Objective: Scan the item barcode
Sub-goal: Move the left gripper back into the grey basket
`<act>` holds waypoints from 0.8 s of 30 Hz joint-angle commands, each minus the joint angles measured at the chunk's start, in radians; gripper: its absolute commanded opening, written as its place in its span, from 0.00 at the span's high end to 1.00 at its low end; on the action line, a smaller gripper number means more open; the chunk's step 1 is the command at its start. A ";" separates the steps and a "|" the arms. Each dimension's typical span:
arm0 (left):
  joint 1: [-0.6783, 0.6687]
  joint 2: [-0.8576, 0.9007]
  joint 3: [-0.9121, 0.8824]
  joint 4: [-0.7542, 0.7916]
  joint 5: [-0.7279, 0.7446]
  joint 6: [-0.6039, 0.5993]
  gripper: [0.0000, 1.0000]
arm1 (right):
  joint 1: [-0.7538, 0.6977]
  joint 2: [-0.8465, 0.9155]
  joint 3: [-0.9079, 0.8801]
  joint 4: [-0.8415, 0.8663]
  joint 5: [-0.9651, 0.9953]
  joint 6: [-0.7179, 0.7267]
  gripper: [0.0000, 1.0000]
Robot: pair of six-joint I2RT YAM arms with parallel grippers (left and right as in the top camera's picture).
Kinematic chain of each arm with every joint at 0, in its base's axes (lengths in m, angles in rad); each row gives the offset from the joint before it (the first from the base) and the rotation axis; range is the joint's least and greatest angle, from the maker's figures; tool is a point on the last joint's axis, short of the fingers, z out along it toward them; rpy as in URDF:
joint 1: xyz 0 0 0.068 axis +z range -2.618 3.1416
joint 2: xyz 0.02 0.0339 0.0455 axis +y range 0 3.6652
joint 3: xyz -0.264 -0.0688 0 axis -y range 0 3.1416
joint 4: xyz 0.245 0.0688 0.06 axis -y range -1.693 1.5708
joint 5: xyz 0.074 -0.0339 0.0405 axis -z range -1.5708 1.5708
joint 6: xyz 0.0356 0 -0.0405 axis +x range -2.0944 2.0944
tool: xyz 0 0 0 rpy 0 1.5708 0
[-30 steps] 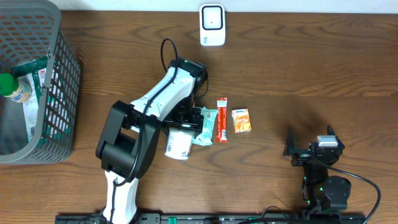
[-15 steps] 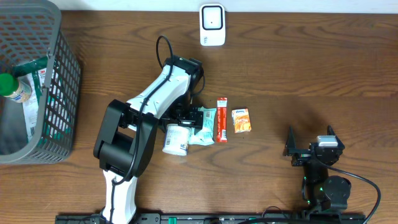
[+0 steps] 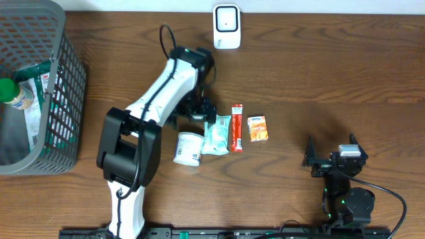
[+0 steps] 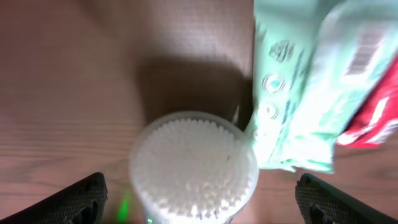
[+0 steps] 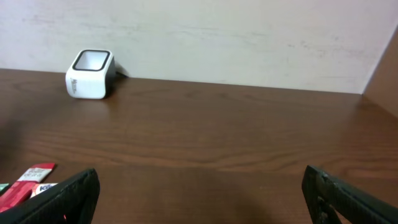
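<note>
Backing off the cotton-swab tub [image 3: 188, 147] — left gripper [image 4: 202, 198] has let go.
Its jaws, spread wider than a second ago, hold nothing; the tub lies on the table touching the mint-green packet [image 3: 217, 135], well apart from the scanner [image 3: 226, 26] — right gripper [image 5: 202, 196] unchanged, wide and empty.

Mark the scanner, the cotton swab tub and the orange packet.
scanner [image 3: 226, 26]: overhead view, top face.
cotton swab tub [image 4: 193, 165]: left wrist view, swab tips.
orange packet [image 3: 257, 128]: overhead view, middle of front.

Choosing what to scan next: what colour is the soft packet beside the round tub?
Pale mint green soft packet; left wrist view shows it best.
</note>
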State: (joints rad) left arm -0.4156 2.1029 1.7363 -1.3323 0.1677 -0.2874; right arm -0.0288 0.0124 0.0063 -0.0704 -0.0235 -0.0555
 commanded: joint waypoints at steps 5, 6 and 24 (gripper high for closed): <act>0.052 0.006 0.244 -0.053 -0.146 0.006 0.04 | -0.009 -0.003 -0.001 -0.004 -0.004 -0.005 0.01; 0.063 0.006 0.301 -0.073 -0.166 0.006 0.04 | -0.009 -0.003 -0.001 -0.004 -0.004 -0.005 0.01; 0.522 -0.036 1.052 -0.307 -0.183 0.028 0.26 | -0.009 -0.003 -0.001 -0.004 -0.004 -0.005 0.01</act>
State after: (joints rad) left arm 0.0376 2.0960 2.7594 -1.6085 -0.0021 -0.2672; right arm -0.0288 0.0124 0.0063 -0.0704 -0.0235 -0.0559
